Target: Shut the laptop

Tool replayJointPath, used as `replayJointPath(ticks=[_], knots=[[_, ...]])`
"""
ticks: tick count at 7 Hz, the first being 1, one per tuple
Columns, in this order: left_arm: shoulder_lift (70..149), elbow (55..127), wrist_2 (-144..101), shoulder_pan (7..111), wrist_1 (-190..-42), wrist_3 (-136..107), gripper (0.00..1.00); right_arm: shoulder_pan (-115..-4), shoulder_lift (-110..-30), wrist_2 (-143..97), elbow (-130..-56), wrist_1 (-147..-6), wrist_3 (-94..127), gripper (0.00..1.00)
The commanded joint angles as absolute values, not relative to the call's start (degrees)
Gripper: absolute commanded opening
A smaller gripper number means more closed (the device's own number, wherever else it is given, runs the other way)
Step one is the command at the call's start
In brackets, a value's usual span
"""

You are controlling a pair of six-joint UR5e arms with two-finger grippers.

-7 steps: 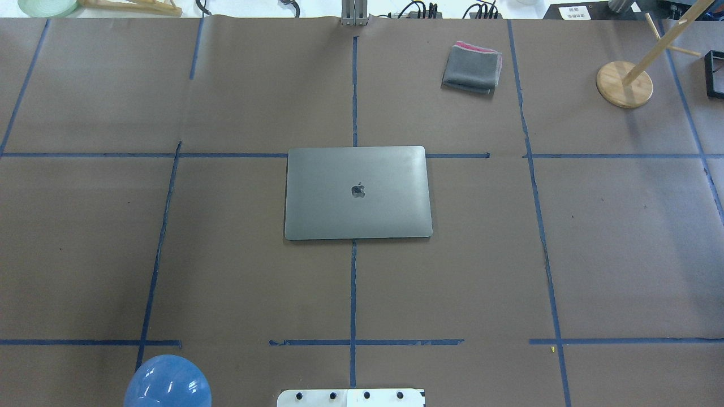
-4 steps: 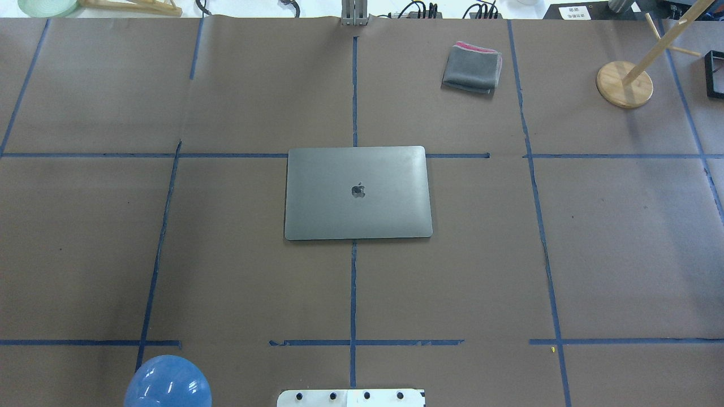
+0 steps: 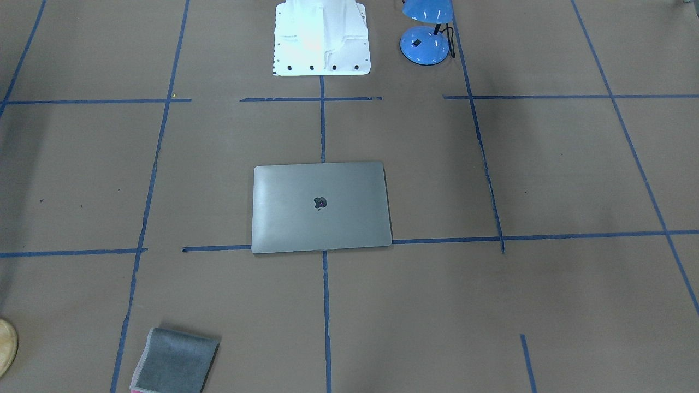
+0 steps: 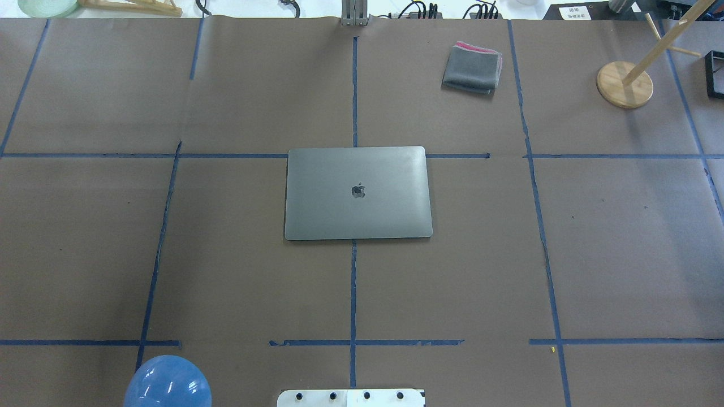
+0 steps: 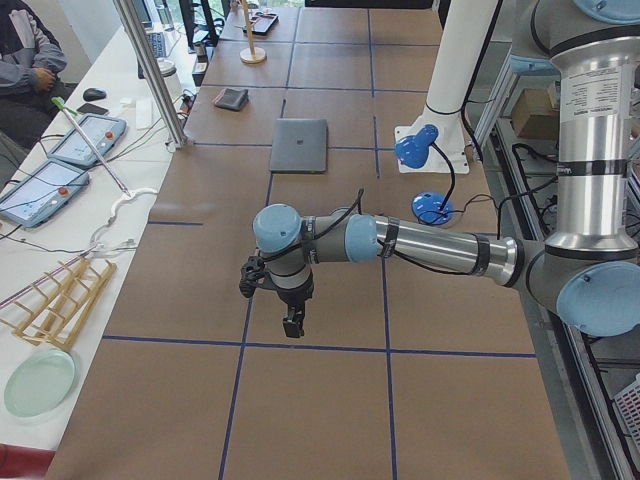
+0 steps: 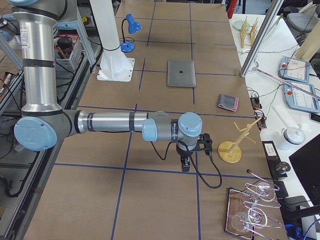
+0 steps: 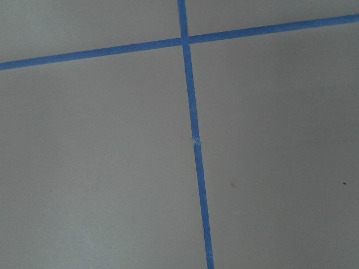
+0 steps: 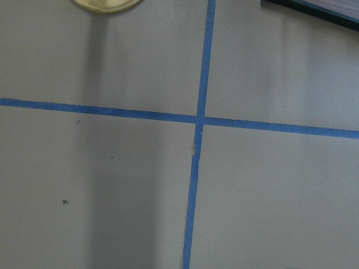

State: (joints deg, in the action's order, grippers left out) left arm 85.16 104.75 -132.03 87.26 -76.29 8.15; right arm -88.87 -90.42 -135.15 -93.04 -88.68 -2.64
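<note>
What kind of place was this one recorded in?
Most likely a robotics lab workcell, not a home or office: a brown paper-covered table gridded with blue tape, a grey-and-blue jointed robot arm reaching over it, and blue-edged control tablets with red buttons on the white side bench.

The setting is presenting as a robotics laboratory. Blue tape lines (image 4: 353, 294) are dividing a long paper-covered work table (image 4: 622, 254) into grid cells. Two industrial arms, the left arm (image 5: 430, 248) and the right arm (image 6: 110, 122), are reaching over it. Teach pendants (image 5: 88, 138) (touchscreen units with red buttons) are lying on a side bench (image 5: 60, 240), where an operator (image 5: 25, 60) is sitting.
</note>
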Motion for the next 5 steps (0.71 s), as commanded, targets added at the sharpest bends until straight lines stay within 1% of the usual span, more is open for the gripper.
replayJointPath(ticks=[1, 5], knots=[[85.6, 105.64, -132.1, 87.19, -76.38, 8.26, 1.0, -87.9, -90.35, -135.18, -93.08, -87.98, -2.64, 1.0], [86.22, 105.82, -132.19, 87.01, -76.38, 8.35, 1.0, -87.54, -90.09, -135.18, -93.25, -86.66, -2.64, 1.0]])
